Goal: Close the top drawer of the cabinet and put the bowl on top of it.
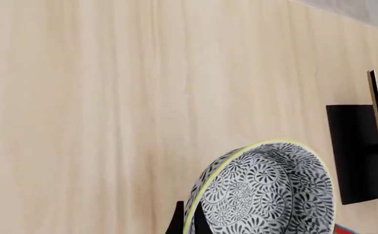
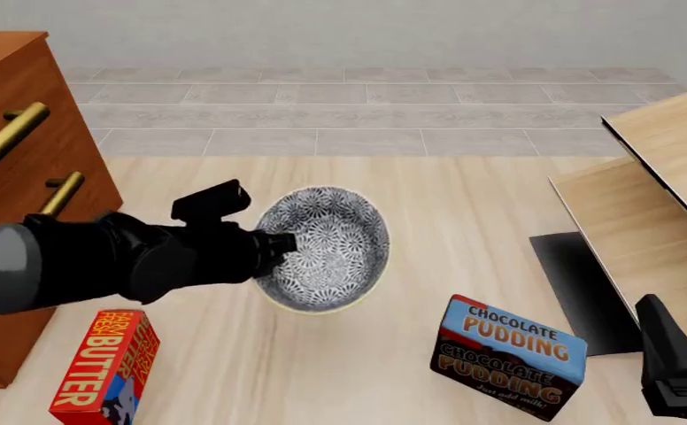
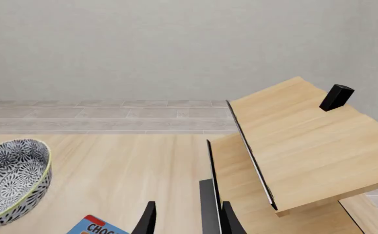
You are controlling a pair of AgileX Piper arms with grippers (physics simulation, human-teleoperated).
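The bowl [image 2: 326, 243], patterned blue-grey and white with a pale yellow rim, hangs tilted above the table with its opening toward the camera. My left gripper [image 2: 275, 248] is shut on the bowl's left rim. In the left wrist view the bowl [image 1: 267, 190] has its rim pinched between the dark fingertips [image 1: 178, 222]. The cabinet [image 2: 13, 80] stands at the far left. The top drawer [image 2: 36, 150] shows its brass handle, and its front looks level with the drawer below. My right gripper [image 2: 675, 376] rests open at the lower right, holding nothing. The right wrist view also catches the bowl [image 3: 10, 180].
A chocolate pudding box [image 2: 509, 354] lies on the table right of the bowl. A red butter box [image 2: 102, 367] lies by the cabinet's foot. A pale wooden slanted shelf [image 2: 662, 204] on a black base [image 2: 580, 283] fills the right side, close to my right gripper.
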